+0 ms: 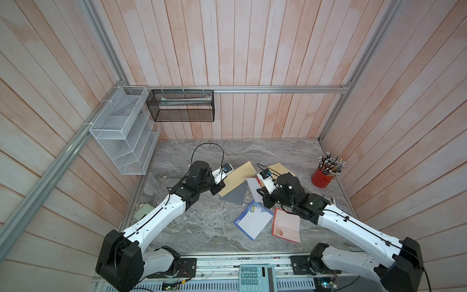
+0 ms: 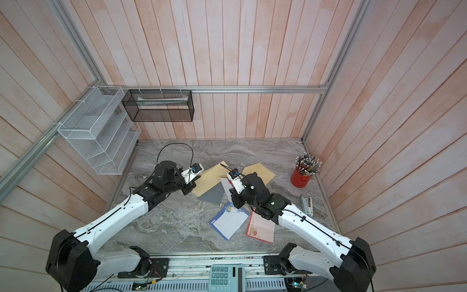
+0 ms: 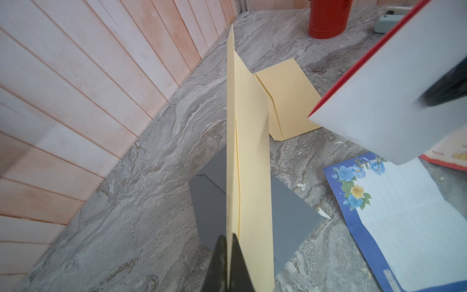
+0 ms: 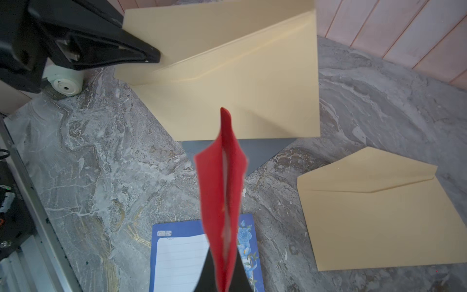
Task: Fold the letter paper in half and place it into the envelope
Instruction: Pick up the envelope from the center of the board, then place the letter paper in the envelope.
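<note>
**Counter seen from above and from both wrists.** You see the left tool [image 3: 231, 244] pressed together on the edge of a cream-yellow paper envelope [image 3: 250, 151]. It holds the envelope clear of the grey marbled counter [image 1: 202, 227], above the counter's middle. In the left wrist view the envelope runs edge-on away from the fingers.

The right tool [image 1: 260, 193] pinches a folded letter paper with a red border and white outer face [image 4: 219, 177]. This paper is also held off the counter, just beside the lifted envelope and outside it. In the right wrist view its two leaves stand slightly parted.

A flat dark grey sheet [image 1: 235, 196] lies on the counter under the lifted envelope. A second cream-yellow envelope with its flap open [image 4: 374, 222] lies flat toward the far edge.

Nearer the front edge lie two more sheets:
- a blue-bordered letter sheet printed with flowers [image 1: 252, 220];
- a red-bordered letter sheet [image 1: 286, 227], partly under the right arm.

A red cylindrical cup full of pencils [image 1: 322, 178] stands by the right edge.
</note>
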